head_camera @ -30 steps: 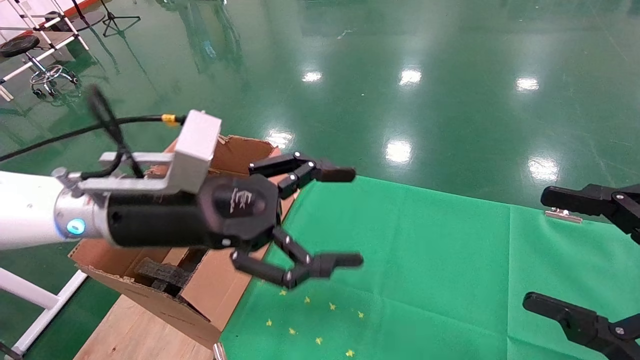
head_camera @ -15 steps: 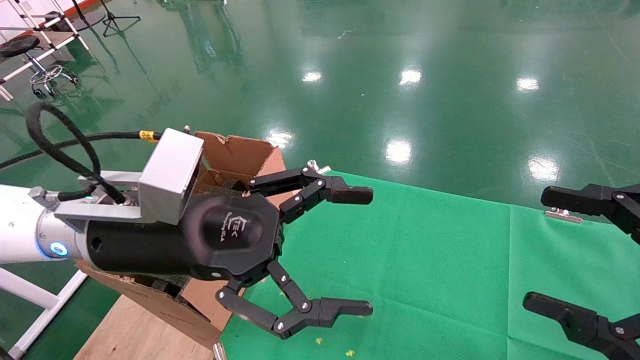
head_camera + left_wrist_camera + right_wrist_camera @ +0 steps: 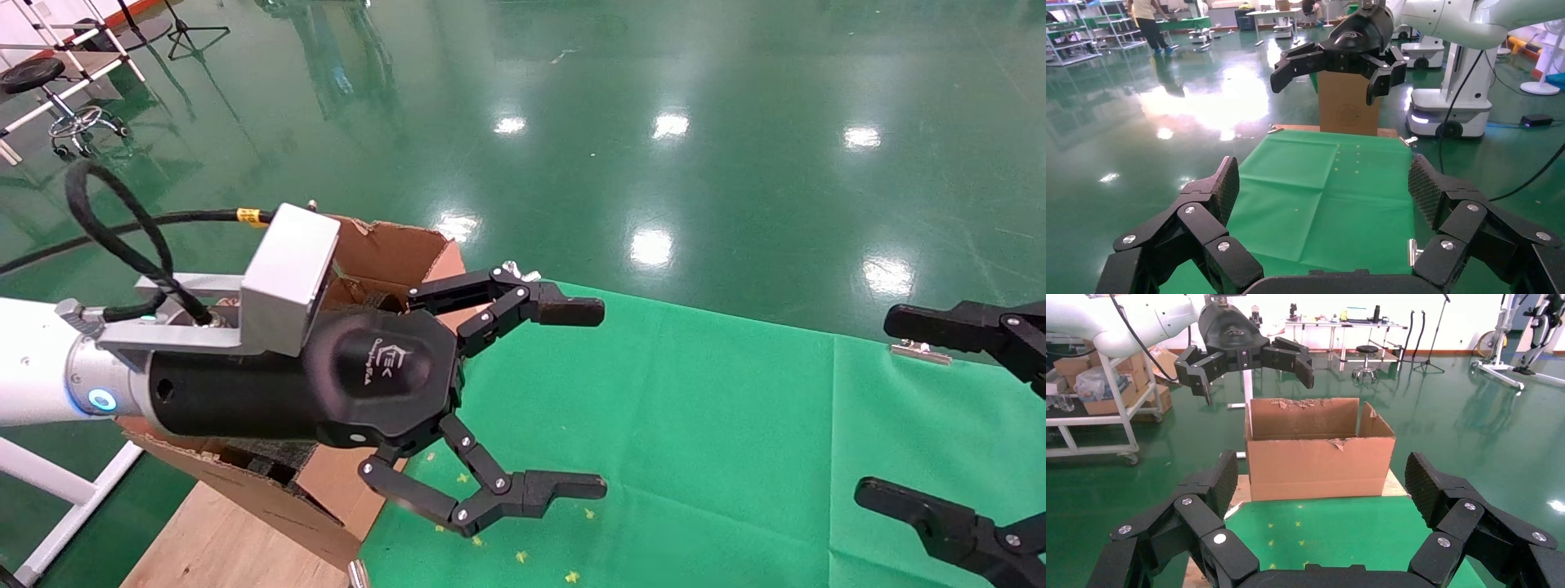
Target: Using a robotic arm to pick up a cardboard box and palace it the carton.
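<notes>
The carton point(image 3: 384, 249), large with torn flaps, stands at the left end of the green cloth point(image 3: 703, 425); it also shows in the right wrist view point(image 3: 1321, 465). My left gripper point(image 3: 602, 398), on the white arm, hangs open and empty just right of the carton, over the cloth edge; it also shows in the right wrist view point(image 3: 1251, 373). My right gripper point(image 3: 878, 404) is open and empty at the right edge. In the left wrist view a closed brown cardboard box point(image 3: 1349, 107) with a round mark stands at the cloth's far end, behind the right gripper point(image 3: 1324, 82).
Small yellow marks point(image 3: 523, 555) dot the cloth near the carton. The carton rests on a wooden board point(image 3: 221, 547). Metal clips point(image 3: 919, 351) hold the cloth's edge. A shiny green floor lies around, with a stool and racks point(image 3: 73, 122) at the far left.
My left gripper has moved only slightly, still over the cloth edge, with its jaws still open. The right gripper has not moved.
</notes>
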`<act>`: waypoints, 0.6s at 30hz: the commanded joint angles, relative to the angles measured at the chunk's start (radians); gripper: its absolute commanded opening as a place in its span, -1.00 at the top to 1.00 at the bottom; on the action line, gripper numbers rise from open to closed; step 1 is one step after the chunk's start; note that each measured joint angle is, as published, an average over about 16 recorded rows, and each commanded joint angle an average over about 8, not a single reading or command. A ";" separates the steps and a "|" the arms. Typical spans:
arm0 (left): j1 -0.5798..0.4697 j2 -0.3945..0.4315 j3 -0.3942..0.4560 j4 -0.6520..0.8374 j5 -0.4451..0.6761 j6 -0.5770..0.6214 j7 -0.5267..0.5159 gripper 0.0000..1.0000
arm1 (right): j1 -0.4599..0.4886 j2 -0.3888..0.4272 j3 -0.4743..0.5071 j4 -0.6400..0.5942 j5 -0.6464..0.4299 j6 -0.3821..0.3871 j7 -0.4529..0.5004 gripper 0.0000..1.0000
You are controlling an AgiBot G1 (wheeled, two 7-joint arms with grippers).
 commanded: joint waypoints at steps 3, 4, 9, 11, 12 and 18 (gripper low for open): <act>-0.002 0.000 0.001 0.003 0.002 -0.001 0.000 -1.00 | 0.000 0.000 0.000 0.000 0.000 0.000 0.000 -1.00; -0.002 0.000 0.001 0.003 0.003 -0.001 0.000 -1.00 | 0.000 0.000 0.000 0.000 0.000 0.000 0.000 -1.00; -0.003 0.001 0.002 0.005 0.004 -0.001 -0.001 -1.00 | 0.000 0.000 0.000 0.000 0.000 0.000 0.000 -1.00; -0.004 0.001 0.002 0.006 0.005 -0.001 -0.001 -1.00 | 0.000 0.000 0.000 0.000 0.000 0.000 0.000 -1.00; -0.004 0.001 0.002 0.006 0.005 -0.001 -0.001 -1.00 | 0.000 0.000 0.000 0.000 0.000 0.000 0.000 -1.00; -0.005 0.001 0.003 0.007 0.006 -0.002 -0.001 -1.00 | 0.000 0.000 0.000 0.000 0.000 0.000 0.000 -1.00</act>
